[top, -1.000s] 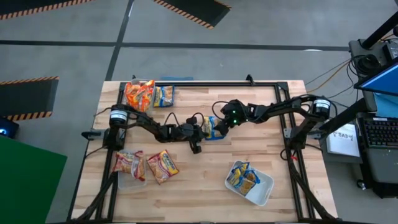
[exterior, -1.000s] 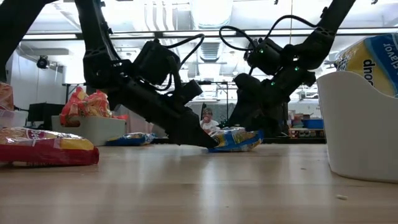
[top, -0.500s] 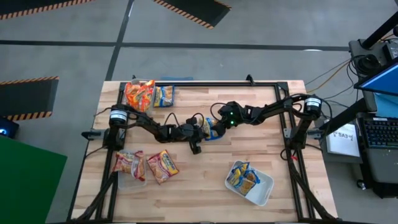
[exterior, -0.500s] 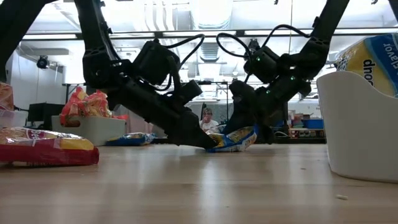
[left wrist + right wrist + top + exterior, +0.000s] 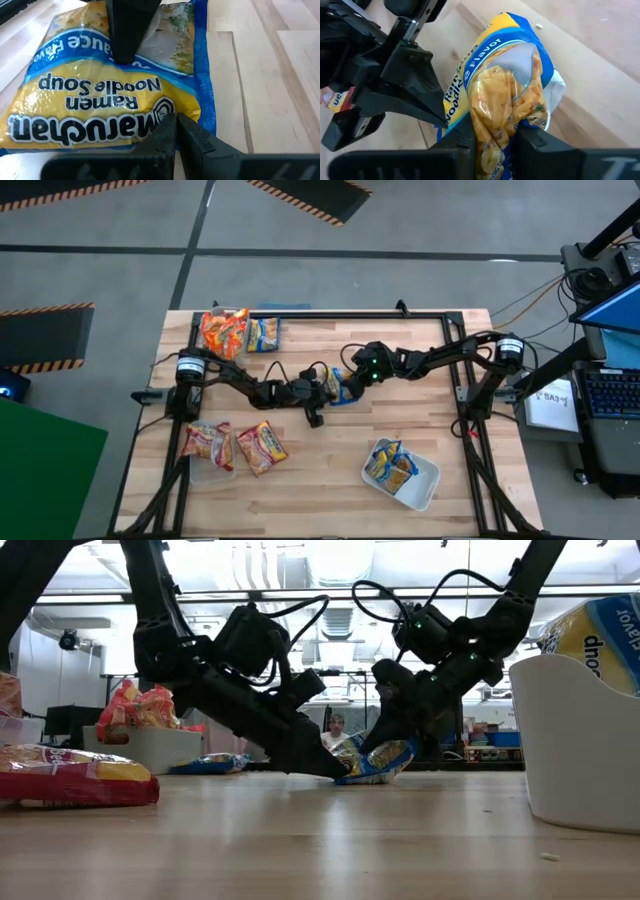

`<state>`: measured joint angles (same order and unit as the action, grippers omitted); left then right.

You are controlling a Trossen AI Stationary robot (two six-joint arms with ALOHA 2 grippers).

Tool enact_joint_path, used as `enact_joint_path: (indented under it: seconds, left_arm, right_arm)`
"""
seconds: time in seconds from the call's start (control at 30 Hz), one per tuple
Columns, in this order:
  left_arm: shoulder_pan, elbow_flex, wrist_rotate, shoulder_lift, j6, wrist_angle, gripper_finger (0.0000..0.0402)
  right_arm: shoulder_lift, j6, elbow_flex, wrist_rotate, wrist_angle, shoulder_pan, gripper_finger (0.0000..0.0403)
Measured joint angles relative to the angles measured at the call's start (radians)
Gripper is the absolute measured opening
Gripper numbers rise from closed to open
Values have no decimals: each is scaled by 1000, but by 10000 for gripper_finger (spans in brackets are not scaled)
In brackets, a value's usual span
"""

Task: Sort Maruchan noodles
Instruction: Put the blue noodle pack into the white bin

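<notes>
A blue and yellow Maruchan noodle packet lies mid-table between my two grippers. My left gripper is shut, and its tips rest on the packet's end toward the table's left. My right gripper comes from the table's right and is shut on the packet's other end. In the low view the packet tilts up on the right gripper's side. Other noodle packets sit in tubs and loose on the table. My left gripper presses its shut fingertips down on the packet's edge nearest the left arm, slanting down from the table's left. That end stays on the table. My right gripper pinches the packet's crumpled end between its two fingers, slanting down from the table's right. The plastic bunches between them. That end is raised off the table, while the opposite end stays down under the left fingertips.
A white tub with blue packets stands near right. Another tub with red packets and a loose orange packet are near left. At the far left are a tub of orange packets and a blue packet.
My right gripper has shut on the blue packet. The packet's end toward the right arm has bunched and tipped up off the table. The end under my left gripper has stayed where it was.
</notes>
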<state>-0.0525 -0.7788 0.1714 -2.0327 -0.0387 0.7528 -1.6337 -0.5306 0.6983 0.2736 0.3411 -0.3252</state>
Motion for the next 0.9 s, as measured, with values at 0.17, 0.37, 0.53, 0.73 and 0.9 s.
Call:
enact_joint_path:
  seconds: [0.17, 0.37, 0.53, 0.73, 0.9]
  left_arm:
    - [0, 0, 0, 2, 4, 0, 0]
    - [1, 4, 1, 58, 4, -81, 0]
    - [1, 5, 4, 180, -12, -220, 0]
    - [1, 9, 4, 318, -35, -350, 0]
    - [6, 16, 4, 421, -46, -416, 0]
  right_arm:
    - [2, 9, 0, 16, 3, 0, 36]
    - [14, 35, 0, 48, 7, 0, 30]
    - [68, 74, 0, 53, 4, 0, 24]
    - [162, 90, 0, 52, -3, 0, 17]
    - [269, 114, 0, 51, -72, 0, 16]
